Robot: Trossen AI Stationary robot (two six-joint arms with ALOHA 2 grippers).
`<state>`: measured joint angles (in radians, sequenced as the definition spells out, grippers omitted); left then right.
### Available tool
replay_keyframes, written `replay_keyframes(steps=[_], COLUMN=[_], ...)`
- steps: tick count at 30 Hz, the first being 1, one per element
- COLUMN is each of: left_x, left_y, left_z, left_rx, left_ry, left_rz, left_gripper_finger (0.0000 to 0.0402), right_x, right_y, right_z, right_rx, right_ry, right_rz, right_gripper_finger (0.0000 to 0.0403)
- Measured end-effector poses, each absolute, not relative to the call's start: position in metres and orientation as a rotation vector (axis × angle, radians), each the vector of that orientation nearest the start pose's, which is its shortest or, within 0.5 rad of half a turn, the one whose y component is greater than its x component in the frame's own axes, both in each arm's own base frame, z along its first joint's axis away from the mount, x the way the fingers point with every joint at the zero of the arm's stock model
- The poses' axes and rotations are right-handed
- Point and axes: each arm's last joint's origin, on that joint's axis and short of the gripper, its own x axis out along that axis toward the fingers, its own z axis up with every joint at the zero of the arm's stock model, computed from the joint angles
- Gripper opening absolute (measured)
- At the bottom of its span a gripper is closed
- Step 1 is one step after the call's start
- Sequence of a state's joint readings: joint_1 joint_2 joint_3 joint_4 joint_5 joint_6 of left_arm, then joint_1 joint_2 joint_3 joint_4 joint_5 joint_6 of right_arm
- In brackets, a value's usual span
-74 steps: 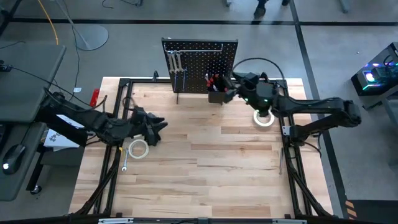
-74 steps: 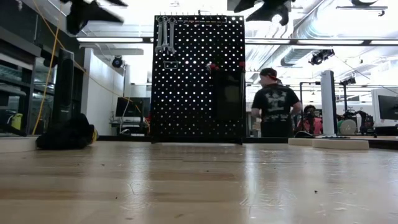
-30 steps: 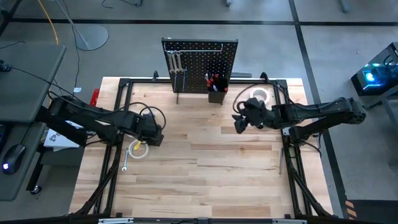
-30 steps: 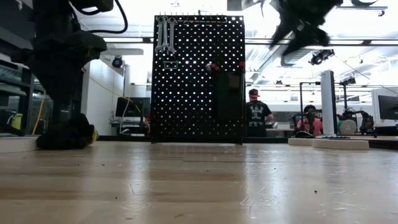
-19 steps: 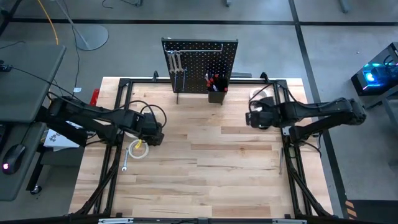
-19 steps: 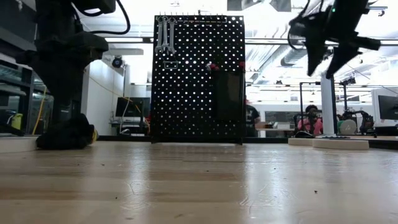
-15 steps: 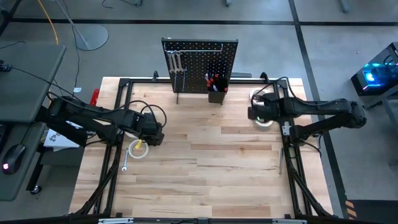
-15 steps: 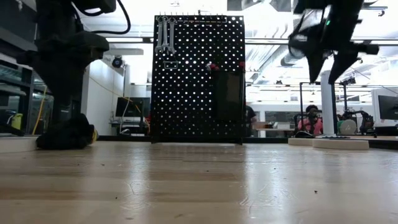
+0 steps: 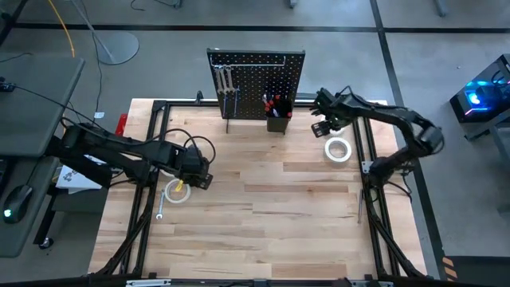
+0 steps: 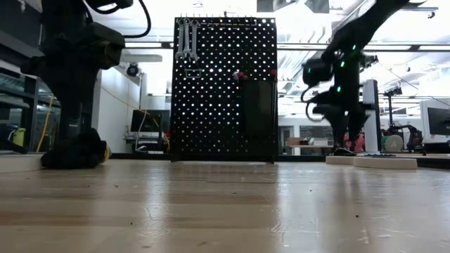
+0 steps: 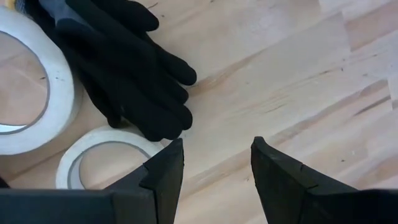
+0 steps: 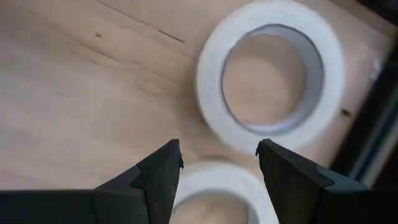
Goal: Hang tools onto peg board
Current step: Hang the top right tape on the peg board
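The black peg board stands upright at the table's far edge. Silver wrenches hang from its upper left, and red-handled tools stick up out of its small bin. My right gripper points down, open, above two white tape rolls lying flat at the far right. My left gripper hangs open over bare wood at the table's left side. Beside it lie a black glove and two white tape rolls. A small wrench lies flat near them.
Black frame rails run along the table's left and right sides. The tabletop's middle and near half show bare wood. Beyond the table, workbenches and monitors show in the low view.
My right gripper has swung to the right and a little toward the near side, sinking and tipping over until it points down above the tape rolls there. Its fingers have stayed apart.
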<state>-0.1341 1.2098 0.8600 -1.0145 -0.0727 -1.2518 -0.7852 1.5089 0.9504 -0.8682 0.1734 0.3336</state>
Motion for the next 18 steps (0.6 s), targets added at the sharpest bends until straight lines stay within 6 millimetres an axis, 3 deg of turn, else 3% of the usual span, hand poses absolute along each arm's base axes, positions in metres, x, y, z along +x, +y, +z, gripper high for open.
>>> replay_keyframes(steps=[7,14,16,18], left_x=[0.195,0.195,0.195,0.196], left_y=[-0.027,-0.027,-0.028,-0.028], left_z=[0.228,0.228,0.228,0.228], left_rx=[-0.917,-0.928,-0.929,-0.933], left_ry=[1.182,1.19,1.194,1.195], left_rz=[0.783,0.776,0.772,0.766], left_gripper_finger=[0.017,0.017,0.017,0.017], right_x=[0.183,0.188,0.192,0.196], right_y=[-0.211,-0.219,-0.216,-0.212], right_z=[0.149,0.116,0.114,0.114], right_rx=[0.644,0.643,0.591,0.581], right_ry=[1.409,1.524,1.556,1.567], right_rz=[-0.941,-0.903,-0.876,-0.838], right_gripper_finger=[0.0209,0.0208,0.0193,0.0146])
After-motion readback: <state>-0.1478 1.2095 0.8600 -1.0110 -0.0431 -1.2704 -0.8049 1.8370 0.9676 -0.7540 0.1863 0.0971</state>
